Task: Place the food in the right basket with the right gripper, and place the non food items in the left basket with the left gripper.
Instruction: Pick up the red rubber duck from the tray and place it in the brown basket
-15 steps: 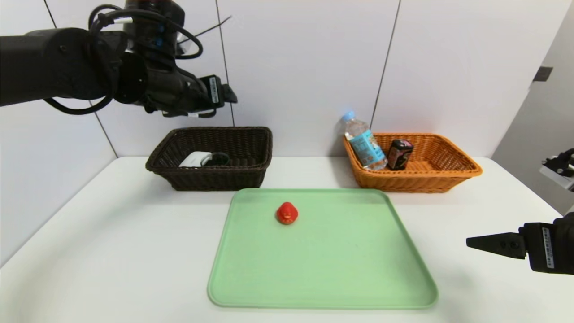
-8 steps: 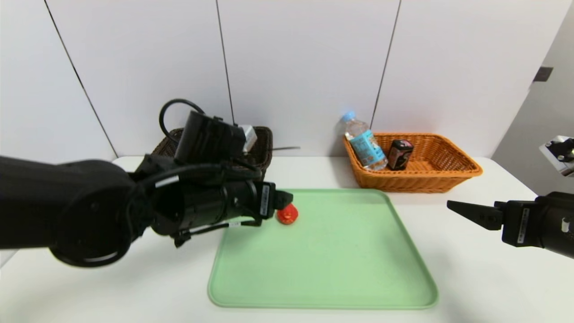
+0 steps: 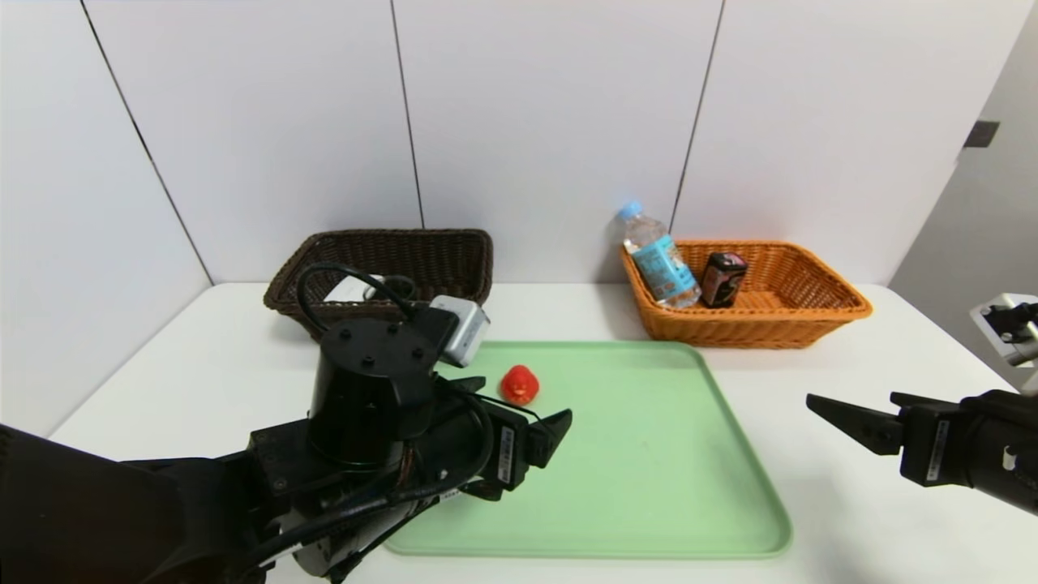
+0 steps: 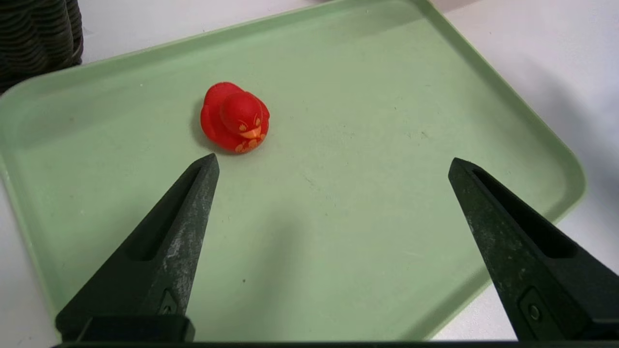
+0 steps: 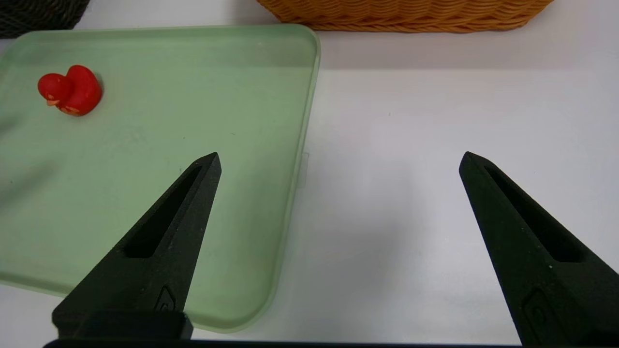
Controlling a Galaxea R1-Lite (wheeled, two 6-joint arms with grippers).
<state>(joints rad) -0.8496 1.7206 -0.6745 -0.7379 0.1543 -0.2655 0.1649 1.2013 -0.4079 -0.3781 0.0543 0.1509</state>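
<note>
You brought the left gripper (image 3: 519, 401), spread wide and empty, down near the red duck (image 3: 520, 385). Only that pickup remained.

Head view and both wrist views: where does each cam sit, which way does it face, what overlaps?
Head: on the head, facing forward and down at the green tray and both baskets; shows left arm and claw, part of right arm and claw.
Left wrist: on left wrist, facing down past its open claw at the tray and red duck.
Right wrist: on right wrist, facing down past its open claw at tray edge and white table.
Shared: all three show duck and tray.
</note>
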